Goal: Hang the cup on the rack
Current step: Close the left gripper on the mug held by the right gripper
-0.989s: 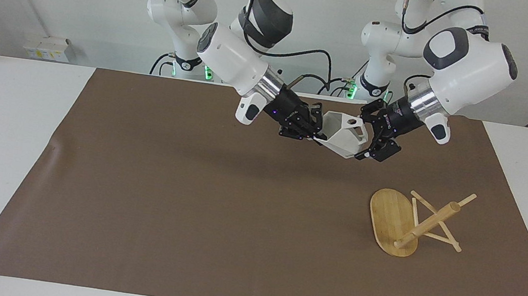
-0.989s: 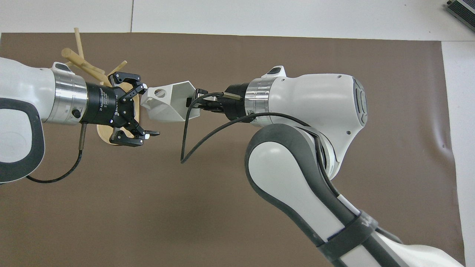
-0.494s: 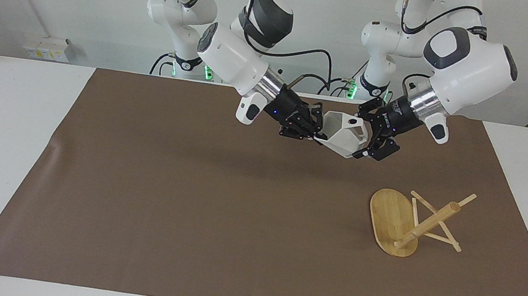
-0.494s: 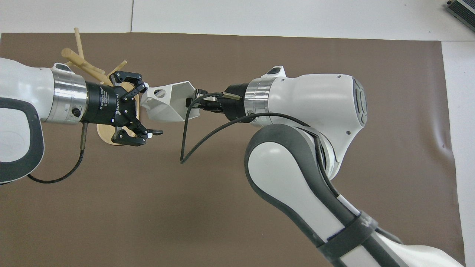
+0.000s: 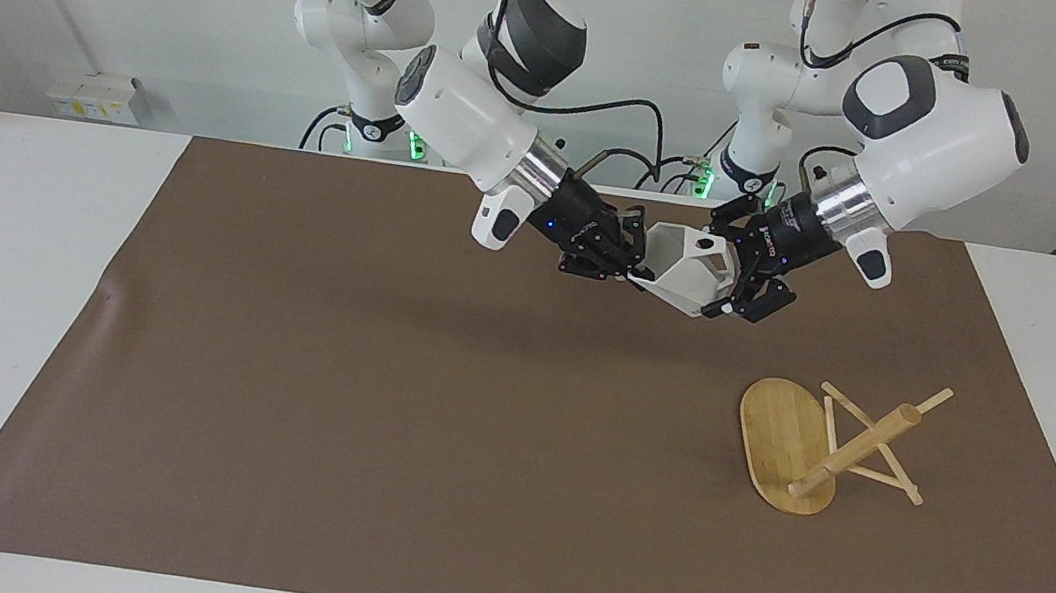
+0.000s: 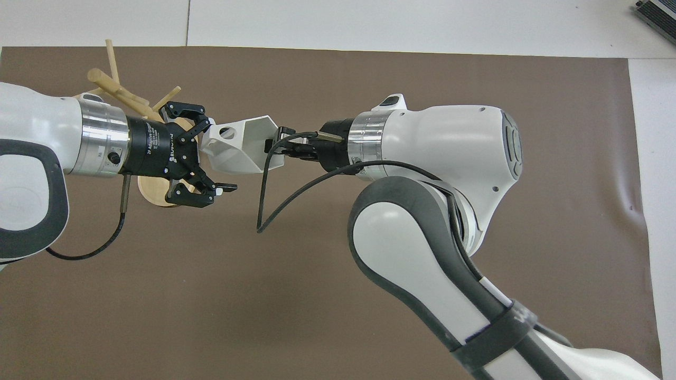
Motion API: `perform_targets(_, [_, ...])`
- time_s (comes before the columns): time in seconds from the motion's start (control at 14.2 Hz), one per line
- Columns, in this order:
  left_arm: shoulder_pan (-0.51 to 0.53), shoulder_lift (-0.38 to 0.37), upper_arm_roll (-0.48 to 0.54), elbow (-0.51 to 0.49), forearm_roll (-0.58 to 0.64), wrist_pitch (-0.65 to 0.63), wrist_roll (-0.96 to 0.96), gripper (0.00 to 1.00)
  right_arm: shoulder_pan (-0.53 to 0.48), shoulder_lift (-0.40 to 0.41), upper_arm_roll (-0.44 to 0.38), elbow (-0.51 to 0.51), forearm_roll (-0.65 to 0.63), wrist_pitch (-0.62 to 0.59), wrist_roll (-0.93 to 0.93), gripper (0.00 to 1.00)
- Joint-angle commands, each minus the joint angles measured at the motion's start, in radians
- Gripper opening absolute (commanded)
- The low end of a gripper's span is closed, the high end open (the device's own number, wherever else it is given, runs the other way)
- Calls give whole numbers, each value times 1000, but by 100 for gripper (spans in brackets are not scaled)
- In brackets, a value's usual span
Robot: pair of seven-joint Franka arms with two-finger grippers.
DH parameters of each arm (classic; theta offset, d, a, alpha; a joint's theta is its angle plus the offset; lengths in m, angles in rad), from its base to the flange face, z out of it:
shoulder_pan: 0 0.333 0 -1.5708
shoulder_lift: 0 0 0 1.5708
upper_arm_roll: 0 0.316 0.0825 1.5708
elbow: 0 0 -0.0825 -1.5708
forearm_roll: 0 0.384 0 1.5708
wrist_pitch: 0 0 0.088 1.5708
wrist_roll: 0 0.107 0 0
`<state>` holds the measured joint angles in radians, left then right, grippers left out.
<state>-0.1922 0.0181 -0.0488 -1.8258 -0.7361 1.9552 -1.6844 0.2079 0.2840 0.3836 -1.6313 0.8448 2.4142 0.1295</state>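
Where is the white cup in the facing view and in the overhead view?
Facing view: the white cup is upper middle, in the air between the right gripper and the left gripper.
Overhead view: the cup is upper left of centre.
Shared landmark: the bamboo rack, toward the left arm's end.

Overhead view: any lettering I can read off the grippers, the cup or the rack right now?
"2F Adaptive Gripper": white print on the black body of the left gripper.
"ROBOTIQ": larger white print beside it on that body; only partly legible.
right gripper: no readable print shows.
cup: none.
rack: none.
Facing view: white print on the left gripper's body is too small to read.
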Motion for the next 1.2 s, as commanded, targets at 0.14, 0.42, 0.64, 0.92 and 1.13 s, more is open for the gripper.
perform_targets(0.14, [-15,5,1,-15,-19,8,-15,100,-1,7,3,14,28,14,4,0])
perform_targets(0.42, [-15,6,1,-10,-13,-1,-14,25,-1,7,3,16,28,14,4,0])
perform_targets(0.64, [-16,8,1,-9,-6,-9,-12,0,-1,7,3,16,28,14,4,0])
perform_targets(0.92, [-16,6,3,-6,-5,-12,-15,0,-1,7,3,14,27,14,4,0])
perform_targets(1.13, [-15,5,3,-9,-6,-10,-17,0,-1,6,3,16,23,16,4,9])
